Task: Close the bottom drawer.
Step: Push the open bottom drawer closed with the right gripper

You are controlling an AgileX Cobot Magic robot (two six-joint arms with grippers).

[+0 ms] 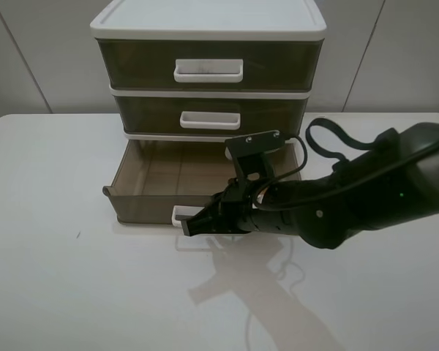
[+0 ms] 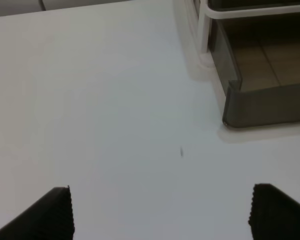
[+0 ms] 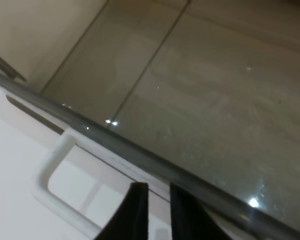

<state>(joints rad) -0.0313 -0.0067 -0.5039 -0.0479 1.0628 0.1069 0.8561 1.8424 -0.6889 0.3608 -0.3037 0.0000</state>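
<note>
The right gripper (image 1: 186,226), fingers nearly together, sat at the white handle (image 1: 177,214) at the open bottom drawer's (image 1: 143,208) 6 o'clock, while the left gripper (image 2: 160,212) gaped wide

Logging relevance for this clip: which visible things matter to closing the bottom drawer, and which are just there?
Job: bottom drawer, pulled out; its white loop handle; right gripper at that handle.
Bystanders: middle drawer, top drawer, both shut; left gripper, open over the white table.
</note>
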